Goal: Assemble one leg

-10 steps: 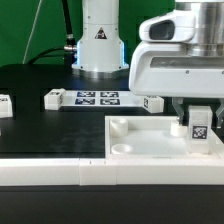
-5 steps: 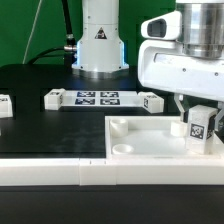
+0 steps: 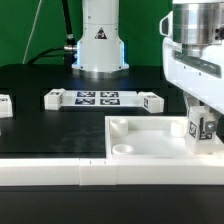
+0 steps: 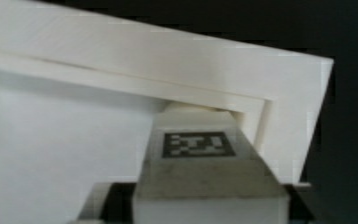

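My gripper is shut on the leg, a small white post with a black-and-white tag, held upright at the exterior view's right. The leg's lower end stands on or just over the wide white tabletop, near its front right corner. In the wrist view the leg fills the space between my dark fingers, and its far end points at the raised corner rim of the tabletop. A round socket shows at the tabletop's left corner.
The marker board lies on the black table behind the tabletop, in front of the arm's base. Small white tagged parts sit at its ends, and another at the exterior view's left edge.
My gripper has turned in place with the leg in it, near the tabletop's front right corner.
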You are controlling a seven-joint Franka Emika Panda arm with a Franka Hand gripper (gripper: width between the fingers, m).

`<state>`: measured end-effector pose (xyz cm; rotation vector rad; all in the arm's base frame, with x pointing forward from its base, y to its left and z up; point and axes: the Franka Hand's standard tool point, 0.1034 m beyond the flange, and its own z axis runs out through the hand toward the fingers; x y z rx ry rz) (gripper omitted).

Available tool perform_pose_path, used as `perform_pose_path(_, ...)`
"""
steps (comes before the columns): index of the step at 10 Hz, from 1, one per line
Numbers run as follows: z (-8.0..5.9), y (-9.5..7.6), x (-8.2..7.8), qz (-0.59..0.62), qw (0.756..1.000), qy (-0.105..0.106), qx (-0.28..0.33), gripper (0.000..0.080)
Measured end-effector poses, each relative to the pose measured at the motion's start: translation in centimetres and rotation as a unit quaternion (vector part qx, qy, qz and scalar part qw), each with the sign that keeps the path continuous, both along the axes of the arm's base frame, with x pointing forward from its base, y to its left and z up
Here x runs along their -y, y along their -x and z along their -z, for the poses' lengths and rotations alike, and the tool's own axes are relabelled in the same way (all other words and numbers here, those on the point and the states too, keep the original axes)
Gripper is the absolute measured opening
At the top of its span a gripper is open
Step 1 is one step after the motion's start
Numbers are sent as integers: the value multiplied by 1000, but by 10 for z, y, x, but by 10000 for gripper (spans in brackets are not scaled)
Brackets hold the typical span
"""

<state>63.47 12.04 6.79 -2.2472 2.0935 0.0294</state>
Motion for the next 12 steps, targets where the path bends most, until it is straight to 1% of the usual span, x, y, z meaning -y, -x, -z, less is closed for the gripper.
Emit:
perform_pose_path(1, 0, 0, 1, 64, 998, -6, -4, 291)
perform_pose_path(3, 0, -1, 1, 172, 985, -11, -10, 291)
perform_pose_path(6, -1, -2, 3, 194, 981, -13, -10, 291)
perform_pose_path(7, 0, -1, 2, 174, 985, -14, -9, 291)
perform_pose_path(8, 0, -1, 2, 164, 986, -14, -9, 466)
perform_pose_path(9, 0, -1, 1, 161, 987, -15, -9, 584)
perform_pose_path(10, 1, -1, 2, 125, 992, -15, -7, 584)
perform_pose_path(11, 1, -1, 2, 85, 996, -13, -4, 638)
perform_pose_path(12, 1, -1, 2, 58, 998, -12, -2, 646)
